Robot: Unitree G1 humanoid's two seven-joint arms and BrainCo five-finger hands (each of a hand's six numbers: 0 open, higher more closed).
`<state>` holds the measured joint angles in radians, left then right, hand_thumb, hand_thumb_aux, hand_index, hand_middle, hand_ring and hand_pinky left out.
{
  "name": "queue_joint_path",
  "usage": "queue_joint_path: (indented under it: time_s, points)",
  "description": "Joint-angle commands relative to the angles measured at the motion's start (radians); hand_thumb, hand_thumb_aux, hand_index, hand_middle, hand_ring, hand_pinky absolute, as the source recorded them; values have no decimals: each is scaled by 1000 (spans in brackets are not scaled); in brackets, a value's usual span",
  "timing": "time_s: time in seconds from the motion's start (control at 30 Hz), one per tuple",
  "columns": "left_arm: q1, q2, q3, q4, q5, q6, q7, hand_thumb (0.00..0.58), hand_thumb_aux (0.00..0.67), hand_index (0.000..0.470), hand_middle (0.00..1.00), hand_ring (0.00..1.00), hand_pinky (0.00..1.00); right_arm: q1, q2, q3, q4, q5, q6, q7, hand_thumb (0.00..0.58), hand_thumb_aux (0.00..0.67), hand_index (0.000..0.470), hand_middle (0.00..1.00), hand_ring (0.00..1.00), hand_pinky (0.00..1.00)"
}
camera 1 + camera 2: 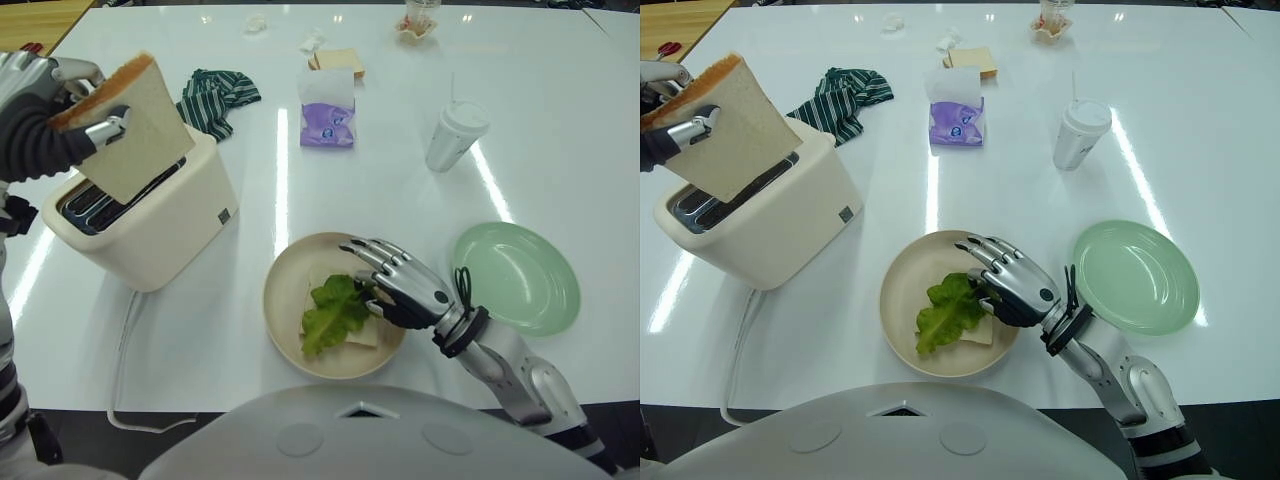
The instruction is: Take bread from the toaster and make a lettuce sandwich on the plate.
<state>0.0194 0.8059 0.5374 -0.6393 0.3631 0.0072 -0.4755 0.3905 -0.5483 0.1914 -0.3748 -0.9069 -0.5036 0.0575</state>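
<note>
Left eye, left hand (40, 90): fingers clamped on a tilted white bread slice with brown crust (140, 135), its lower edge at the slot of the cream box-shaped toaster (175, 220).
Left eye, right hand (400, 280): fingers spread, gripping nothing, tips above the beige plate, right of the toaster.
Right eye, lettuce: lies on a second bread slice (983, 336) in the round beige plate (902, 300).
Right eye, pale green plate (1135, 275): farther right of the toaster.

light: bright, overhead | glare: white streaks on table (281, 170) | shadows: soft, faint
</note>
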Motion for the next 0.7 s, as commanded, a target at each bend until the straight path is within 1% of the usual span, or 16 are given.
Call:
queue_joint_path:
  time_s: [0.03,0.07,0.1,0.13,0.17,0.2,0.23,0.3,0.33,0.4,0.43,0.47,0.53,0.57,0.6,0.7]
  points:
    - [-11,18,5,-15,-16,10,-18,580,670,470,1000,1000,1000,-6,-25,-9,-4,-51,11,-9,580,670,470,0,0,0]
    - [-14,22,9,-16,-18,10,-21,580,670,470,1000,1000,1000,-9,-28,-12,-11,-70,13,-17,580,670,470,0,0,0]
    - [-16,25,11,-19,-21,12,-24,580,670,470,1000,1000,1000,-11,-30,-14,-16,-84,16,-22,531,476,334,0,0,0]
    - [-19,29,15,-23,-25,15,-28,580,670,470,1000,1000,1000,-12,-31,-16,-20,-88,18,-24,395,292,205,0,0,0]
    - [-21,33,18,-28,-28,18,-33,580,670,470,1000,1000,1000,-12,-32,-18,-24,-89,21,-25,368,265,186,0,0,0]
    - [-24,39,23,-32,-35,21,-39,580,670,470,1000,1000,1000,-13,-32,-19,-29,-91,25,-26,244,160,112,0,0,0]
    - [-32,48,29,-37,-43,24,-47,580,670,470,1000,1000,1000,-13,-32,-21,-35,-90,28,-26,241,158,111,0,0,0]
    - [-50,63,36,-45,-59,31,-60,580,670,470,1000,1000,1000,-14,-32,-22,-44,-92,33,-28,261,173,122,0,0,0]
    - [-58,71,37,-47,-65,33,-64,580,670,470,1000,1000,1000,-15,-31,-24,-49,-94,36,-31,337,236,166,0,0,0]
    - [-75,84,35,-48,-79,36,-71,580,670,470,1000,1000,1000,-20,-32,-28,-56,-101,45,-34,261,173,122,0,0,0]
    - [-83,88,36,-51,-86,39,-76,580,670,470,1000,1000,1000,-25,-33,-31,-57,-101,49,-35,255,168,118,0,0,0]
    - [-93,93,37,-54,-96,44,-81,580,670,470,1000,1000,1000,-29,-35,-36,-59,-101,53,-35,230,150,105,0,0,0]
    - [-119,104,36,-58,-134,63,-93,580,670,470,1000,1000,1000,-31,-39,-59,-66,-91,59,-39,108,66,46,0,0,0]
    - [-146,108,26,-64,-178,87,-105,580,670,470,1000,1000,1000,-30,-42,-85,-71,-75,63,-47,0,0,0,0,0,0]
    - [-188,109,4,-66,-237,118,-117,580,670,470,1000,1000,1000,-27,-46,-125,-79,-53,70,-61,0,0,0,0,0,0]
    - [-312,72,-135,-6,-394,183,-151,580,670,470,1000,1000,1000,-16,-48,-260,-113,-7,66,-146,0,0,0,0,0,0]
